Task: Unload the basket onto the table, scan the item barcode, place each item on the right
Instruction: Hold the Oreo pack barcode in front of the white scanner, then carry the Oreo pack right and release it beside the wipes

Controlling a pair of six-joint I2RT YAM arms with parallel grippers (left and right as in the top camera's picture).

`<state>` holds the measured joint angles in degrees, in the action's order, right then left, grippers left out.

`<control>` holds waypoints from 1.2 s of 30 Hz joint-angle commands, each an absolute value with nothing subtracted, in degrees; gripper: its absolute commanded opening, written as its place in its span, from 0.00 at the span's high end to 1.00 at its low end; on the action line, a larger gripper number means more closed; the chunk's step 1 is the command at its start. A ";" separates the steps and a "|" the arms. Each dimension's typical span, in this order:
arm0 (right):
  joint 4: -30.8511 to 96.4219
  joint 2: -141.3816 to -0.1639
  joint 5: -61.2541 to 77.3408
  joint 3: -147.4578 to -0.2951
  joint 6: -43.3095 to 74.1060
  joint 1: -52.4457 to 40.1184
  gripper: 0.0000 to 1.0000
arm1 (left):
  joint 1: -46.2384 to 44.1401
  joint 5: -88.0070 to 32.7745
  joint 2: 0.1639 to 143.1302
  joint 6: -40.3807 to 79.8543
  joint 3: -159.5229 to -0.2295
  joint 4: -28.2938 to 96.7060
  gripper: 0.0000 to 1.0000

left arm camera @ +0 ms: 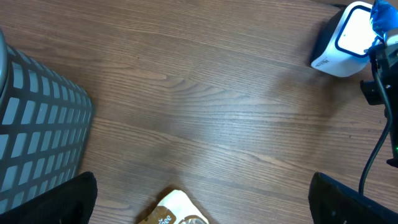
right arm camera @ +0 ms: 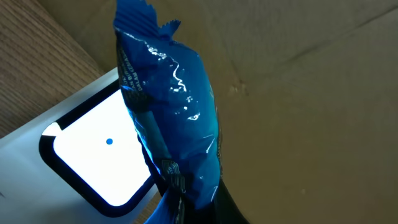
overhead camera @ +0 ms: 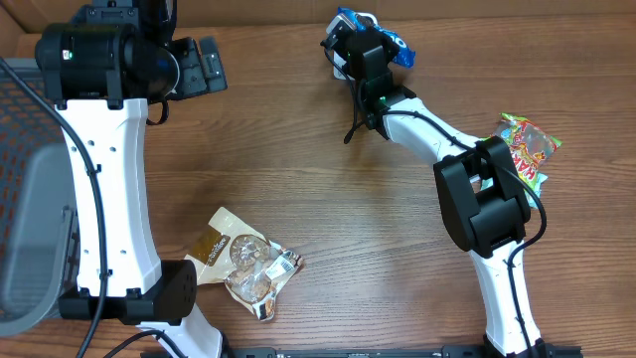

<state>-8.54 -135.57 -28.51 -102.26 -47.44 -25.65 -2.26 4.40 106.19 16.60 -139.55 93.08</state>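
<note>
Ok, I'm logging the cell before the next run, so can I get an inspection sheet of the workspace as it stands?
Surface: wooden table, no spills seen.
Job's things: blue packet held in front of the white scanner, whose window is lit.
Clutter: cookie bag lying flat near the left arm's base; gummy bag beside the right arm.
Pincers: right pincer shut on the blue packet; left pincer open and empty.
Cables: black cable hangs loose by the right arm's wrist.
Surroundings: mesh basket at the left edge; cardboard behind the scanner.
</note>
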 commanded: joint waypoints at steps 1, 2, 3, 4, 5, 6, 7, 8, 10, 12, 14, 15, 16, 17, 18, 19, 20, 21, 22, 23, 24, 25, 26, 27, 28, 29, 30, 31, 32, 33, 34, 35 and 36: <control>-9.85 -133.82 -27.49 -103.46 -51.13 -25.78 0.96 | -3.03 4.89 106.50 17.37 -139.96 92.97 0.00; -10.41 -133.82 -26.85 -103.46 -52.45 -25.74 0.96 | -3.03 4.89 106.50 17.37 -139.96 92.97 0.00; -10.52 -133.82 -26.68 -103.46 -52.97 -25.76 0.96 | -3.03 4.89 106.50 17.37 -139.96 92.97 0.01; -10.76 -133.82 -26.68 -103.46 -53.01 -25.76 0.96 | -3.03 4.89 106.50 17.37 -139.96 92.97 0.00; -10.83 -133.82 -26.68 -103.46 -52.97 -25.76 0.96 | -3.03 4.89 106.50 17.37 -139.96 92.97 0.00; -10.70 -133.82 -26.68 -103.46 -52.97 -25.76 0.96 | -3.03 4.89 106.50 17.37 -139.96 92.97 0.00; -10.48 -133.82 -26.68 -103.46 -52.97 -25.85 0.96 | -3.03 4.89 106.50 17.37 -139.96 92.97 0.00; -10.09 -133.80 -26.72 -103.46 -52.97 -26.15 0.96 | -3.03 4.89 106.50 17.37 -139.96 92.97 0.00; -9.43 -133.32 -26.92 -103.46 -52.97 -27.07 0.96 | -3.03 4.89 106.50 17.37 -139.96 92.97 0.00; -7.27 -132.14 -26.85 -103.46 -52.73 -28.32 0.96 | -3.03 4.89 106.50 17.37 -139.96 92.97 0.00; 0.56 -129.03 -24.64 -103.46 -52.29 -30.98 0.96 | -3.03 4.89 106.50 17.37 -139.96 92.97 0.00; 4.25 -127.70 -23.16 -103.46 -52.27 -31.94 0.96 | -3.03 4.89 106.50 17.37 -139.96 92.97 0.00; 7.68 -126.45 -21.67 -103.48 -52.23 -32.80 0.96 | -3.03 4.89 106.50 17.37 -139.96 92.97 0.00; 11.73 -125.03 -19.99 -103.48 -51.55 -33.76 0.96 | -3.03 4.89 106.50 17.37 -139.96 92.97 0.00; 15.66 -123.50 -18.68 -103.48 -50.19 -34.76 0.96 | -3.03 4.89 106.50 17.37 -139.96 92.97 0.00; 19.62 -121.91 -17.37 -103.48 -48.05 -35.77 0.96 | -3.03 4.89 106.50 17.37 -139.96 92.97 0.00; 22.76 -120.64 -15.97 -103.48 -45.91 -36.45 0.96 | -3.03 4.89 106.50 17.37 -139.96 92.97 0.00; 26.76 -118.89 -13.45 -103.48 -42.81 -37.17 0.96 | -3.03 4.89 106.50 17.37 -139.96 92.97 0.00; 30.65 -117.16 -9.78 -103.48 -39.09 -37.63 0.96 | -3.03 4.89 106.50 17.37 -139.96 92.97 0.00; 33.65 -115.79 -5.82 -103.48 -35.83 -37.82 0.96 | -3.03 4.89 106.50 17.37 -139.96 92.97 0.00; 36.88 -113.91 -0.23 -103.48 -31.86 -37.87 0.96 | -3.03 4.89 106.50 17.37 -139.96 92.97 0.00; 39.57 -112.16 6.22 -103.48 -27.29 -37.87 0.96 | -3.03 4.89 106.50 17.37 -139.96 92.97 0.00; 41.74 -110.52 12.32 -103.48 -23.29 -37.60 0.96 | -3.03 4.89 106.50 17.37 -139.96 92.97 0.00; 43.90 -108.79 18.79 -103.48 -20.10 -37.12 0.96 | -3.03 4.89 106.50 17.37 -139.96 92.97 0.00; 45.65 -107.28 23.77 -103.48 -17.87 -36.47 0.96 | -3.03 4.89 106.50 17.37 -139.96 92.97 0.00; 47.20 -105.75 27.44 -103.48 -15.64 -35.66 0.96 | -3.03 4.89 106.50 17.37 -139.96 92.97 0.01; 48.45 -104.57 29.69 -103.48 -13.58 -34.87 0.95 | -3.03 4.89 106.50 17.37 -139.96 92.97 0.00; 50.02 -103.15 31.62 -103.48 -11.09 -33.71 0.94 | -3.03 4.89 106.50 17.37 -139.96 92.97 0.00; 51.62 -101.91 32.60 -103.48 -8.91 -32.42 0.94 | -3.03 4.89 106.50 17.37 -139.96 92.97 0.00; 53.43 -100.68 32.69 -103.48 -7.42 -30.92 0.94 | -3.03 4.89 106.50 17.37 -139.96 92.97 0.00; 55.20 -99.55 32.69 -103.48 -7.22 -29.17 0.94 | -3.03 4.89 106.50 17.37 -139.96 92.97 0.00; 57.54 -98.37 32.71 -103.48 -7.20 -26.89 0.96 | -3.03 4.89 106.50 17.37 -139.96 92.97 0.00; 59.22 -97.67 32.69 -103.48 -7.20 -25.21 0.96 | -3.03 4.89 106.50 17.37 -139.96 92.97 0.00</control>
<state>57.06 -100.82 26.89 -102.43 -13.32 -30.06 -2.26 4.58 106.19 16.60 -139.55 93.06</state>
